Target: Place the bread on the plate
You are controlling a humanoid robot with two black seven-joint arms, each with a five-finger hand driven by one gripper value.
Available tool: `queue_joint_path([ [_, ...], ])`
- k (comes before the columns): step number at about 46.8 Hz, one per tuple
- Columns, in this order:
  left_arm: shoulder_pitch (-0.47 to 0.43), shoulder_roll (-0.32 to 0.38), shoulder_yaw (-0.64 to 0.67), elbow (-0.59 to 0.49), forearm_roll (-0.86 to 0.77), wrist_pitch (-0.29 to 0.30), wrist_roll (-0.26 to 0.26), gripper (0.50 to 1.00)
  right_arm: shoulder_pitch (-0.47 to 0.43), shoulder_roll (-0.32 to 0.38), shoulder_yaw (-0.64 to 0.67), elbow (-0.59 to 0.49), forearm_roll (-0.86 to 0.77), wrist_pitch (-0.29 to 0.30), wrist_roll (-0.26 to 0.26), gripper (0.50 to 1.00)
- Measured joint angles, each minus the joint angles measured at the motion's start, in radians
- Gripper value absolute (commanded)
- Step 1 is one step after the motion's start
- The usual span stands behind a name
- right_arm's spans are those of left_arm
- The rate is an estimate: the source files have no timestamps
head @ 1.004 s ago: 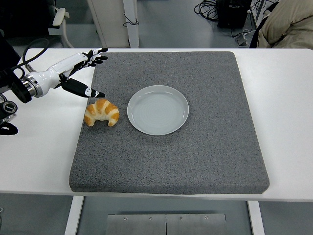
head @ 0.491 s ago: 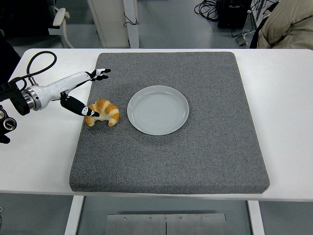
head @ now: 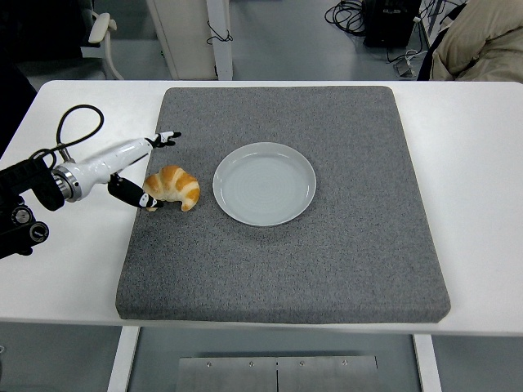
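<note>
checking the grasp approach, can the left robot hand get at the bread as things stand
Probably yes. The left robot hand is open right beside the bread, thumb low at its near end and fingers spread beyond it. Nothing lies between them on the grey mat.

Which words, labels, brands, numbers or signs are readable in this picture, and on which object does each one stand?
None: no readable text shows anywhere.
The croissant, the plate, the grey mat and the white table bear no print.
The left hand shows no legible marking.
</note>
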Motion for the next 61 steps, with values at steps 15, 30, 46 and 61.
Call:
queue_joint_path([
  [15, -0.007, -0.007, -0.001, 0.032, -0.002, 0.001, 0.001, 0.969, 0.000, 0.000, 0.000, 0.000, 0.000, 0.000, 0.000, 1.000],
  [30, 0.001, -0.015, 0.000, 0.035, -0.001, 0.001, -0.002, 0.968, 0.001, 0.000, 0.000, 0.000, 0.000, 0.000, 0.000, 1.000],
  [46, 0.005, -0.043, 0.000, 0.055, 0.000, -0.002, -0.010, 0.902, 0.000, 0.000, 0.000, 0.000, 0.000, 0.000, 0.000, 1.000],
  [61, 0.003, -0.058, 0.049, 0.092, -0.002, -0.003, -0.067, 0.766, 0.000, 0.000, 0.000, 0.000, 0.000, 0.000, 0.000, 1.000],
])
